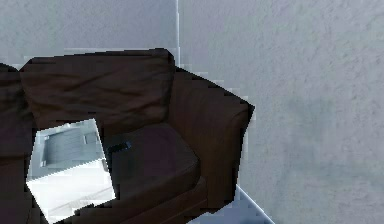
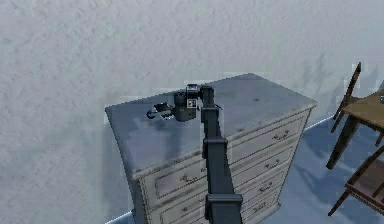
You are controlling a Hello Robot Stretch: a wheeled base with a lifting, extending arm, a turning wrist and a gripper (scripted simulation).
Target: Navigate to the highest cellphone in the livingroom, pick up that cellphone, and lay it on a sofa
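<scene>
A grey dresser point(image 2: 262, 100) with several drawers stands against the wall in the arm side view. The dark arm point(image 2: 216, 155) rises over its front edge, and the gripper point(image 2: 157, 112) reaches toward the left part of its top. A small dark shape sits at the fingers against the dresser top. I cannot tell whether the gripper holds anything. In the forward view a dark brown sofa point(image 1: 120, 85) stands in the corner of the room. A small dark flat thing point(image 1: 122, 147) lies on its seat cushion.
A white box-shaped thing with a grey top stands at the forward view's left. Pale floor point(image 1: 250, 212) shows past the sofa's arm. Wooden chairs point(image 2: 360, 115) stand on blue-grey floor at the arm side view's right, close to the dresser's end.
</scene>
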